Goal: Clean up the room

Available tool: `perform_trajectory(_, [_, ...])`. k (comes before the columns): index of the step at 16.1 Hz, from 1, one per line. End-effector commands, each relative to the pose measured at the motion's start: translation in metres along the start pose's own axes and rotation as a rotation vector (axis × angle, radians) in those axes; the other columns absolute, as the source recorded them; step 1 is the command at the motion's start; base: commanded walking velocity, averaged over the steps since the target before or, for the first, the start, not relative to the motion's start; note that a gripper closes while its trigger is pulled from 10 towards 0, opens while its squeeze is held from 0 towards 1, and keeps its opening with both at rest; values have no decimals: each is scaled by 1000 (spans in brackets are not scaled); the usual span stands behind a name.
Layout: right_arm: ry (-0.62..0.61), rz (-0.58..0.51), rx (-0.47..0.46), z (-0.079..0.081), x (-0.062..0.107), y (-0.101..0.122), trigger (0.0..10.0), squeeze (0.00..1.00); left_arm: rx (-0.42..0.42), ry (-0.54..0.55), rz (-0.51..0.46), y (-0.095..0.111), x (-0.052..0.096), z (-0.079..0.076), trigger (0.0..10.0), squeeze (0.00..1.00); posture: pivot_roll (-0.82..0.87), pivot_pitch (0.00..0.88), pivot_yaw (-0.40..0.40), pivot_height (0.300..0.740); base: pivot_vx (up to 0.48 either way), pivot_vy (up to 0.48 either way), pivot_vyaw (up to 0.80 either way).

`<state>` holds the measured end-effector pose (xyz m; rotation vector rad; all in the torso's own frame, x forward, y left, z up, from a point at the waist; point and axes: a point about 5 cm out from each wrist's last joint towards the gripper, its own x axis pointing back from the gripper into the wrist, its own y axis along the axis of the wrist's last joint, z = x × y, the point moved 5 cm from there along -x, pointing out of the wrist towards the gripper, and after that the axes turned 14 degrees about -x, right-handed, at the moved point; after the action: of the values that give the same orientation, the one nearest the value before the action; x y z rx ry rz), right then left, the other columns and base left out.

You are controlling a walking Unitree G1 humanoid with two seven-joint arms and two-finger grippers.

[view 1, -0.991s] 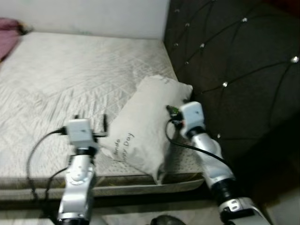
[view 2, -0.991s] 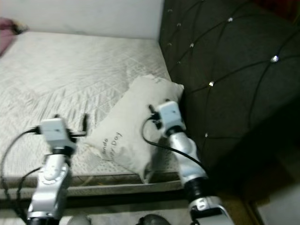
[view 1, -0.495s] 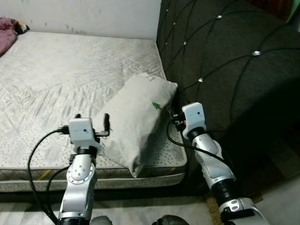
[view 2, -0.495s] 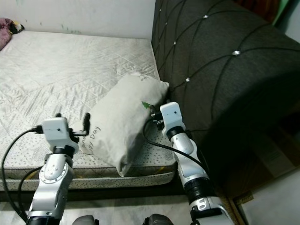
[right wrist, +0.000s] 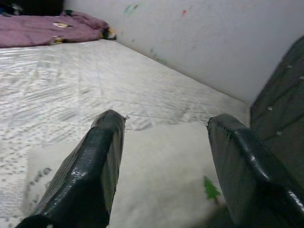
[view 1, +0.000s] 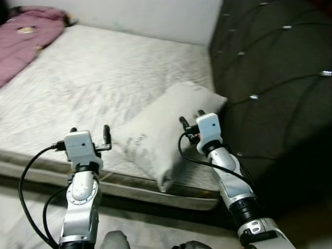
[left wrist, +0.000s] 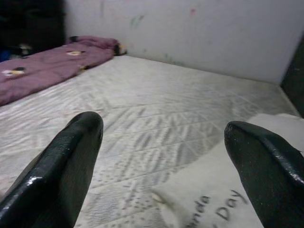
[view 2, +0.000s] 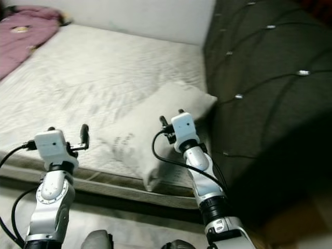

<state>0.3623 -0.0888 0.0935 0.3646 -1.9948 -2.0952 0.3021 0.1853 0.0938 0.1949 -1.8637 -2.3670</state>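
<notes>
- A white pillow (view 1: 166, 129) lies on the bed (view 1: 104, 83) at its near corner, beside the dark tufted headboard (view 1: 275, 78).
- A purple blanket (view 1: 26, 41) sits at the far corner.
- Left gripper (left wrist: 161, 161) and right gripper (right wrist: 164, 161) hover near the pillow, jaws released, grasping nothing.

A plump off-white rectangular fabric pillow (view 1: 166, 129) lies on the pale quilted mattress (view 1: 104, 83), set diagonally, one corner against the dark tufted headboard (view 1: 275, 78) and the opposite corner overhanging the mattress's front edge. Dark handwritten lettering shows on its near face and a small green mark near the headboard end. A crumpled pink-purple cloth garment (view 1: 28, 39) lies at the mattress's far left corner, well apart from the pillow.
</notes>
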Motion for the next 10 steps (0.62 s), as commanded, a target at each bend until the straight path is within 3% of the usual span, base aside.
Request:
perform_trajectory(1, [-15, -13, 5, -7, 0, 5, 10000, 0, 5, -26, -7, 3, -1, -7, 10000, 0, 5, 0, -83, 740, 0, 0, 0])
perform_trajectory(4, [-20, -11, 2, -8, 0, 5, 10000, 0, 8, -28, -6, 3, -1, -7, 10000, 0, 3, 1, -82, 740, 0, 0, 0])
perform_trajectory(8, [-21, -9, 1, -9, 0, 5, 10000, 0, 21, -32, 0, 3, -1, -8, 10000, 0, 2, 5, -85, 740, 0, 480, 0])
perform_trajectory(10, [-21, -9, 2, -9, 0, 5, 10000, 0, 17, -37, -8, 3, -1, -9, 10000, 0, 2, 5, -85, 740, 0, 156, 0])
